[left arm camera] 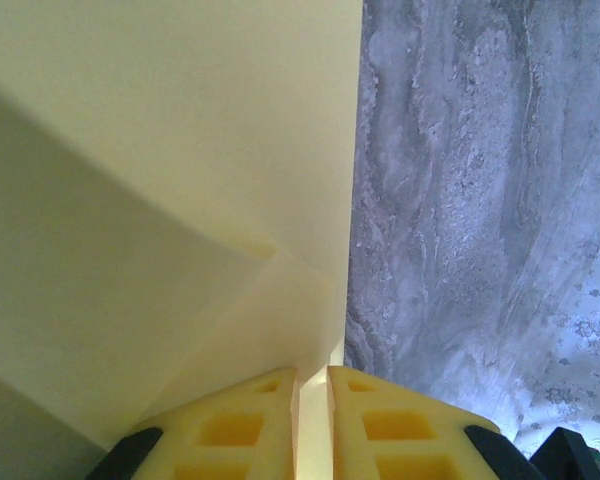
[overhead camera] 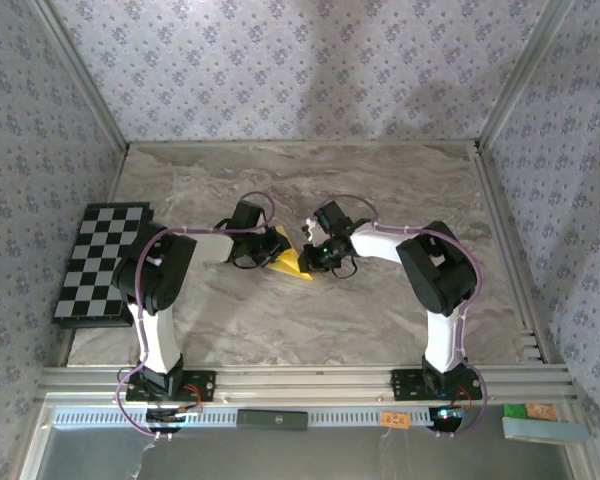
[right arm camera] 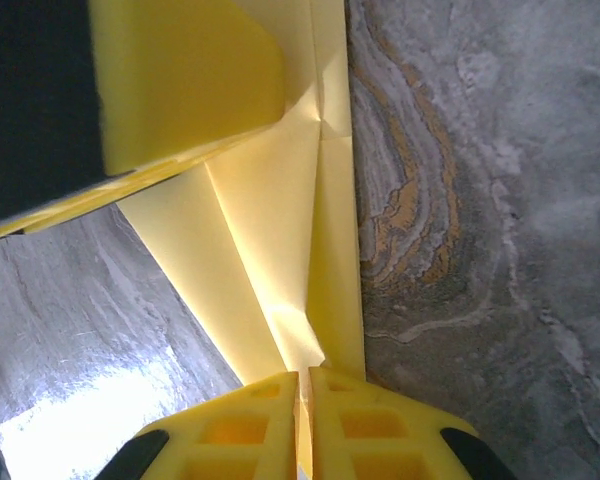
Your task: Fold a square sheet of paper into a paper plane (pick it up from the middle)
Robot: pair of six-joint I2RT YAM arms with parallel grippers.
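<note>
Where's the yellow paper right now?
Top view: the yellow paper is mid-table, right of the checkered board, with the left gripper and right gripper at it from either side.

The yellow paper [right arm camera: 280,230] is noted as thin, matt and smooth, with sharp creases. The desk [right arm camera: 480,250] is finished in a smooth, veined marble pattern with a faint sheen. The right claw [right arm camera: 304,378] is moulded in matt yellow plastic. The frame rails [overhead camera: 310,378] are recorded as bare metal.
</note>
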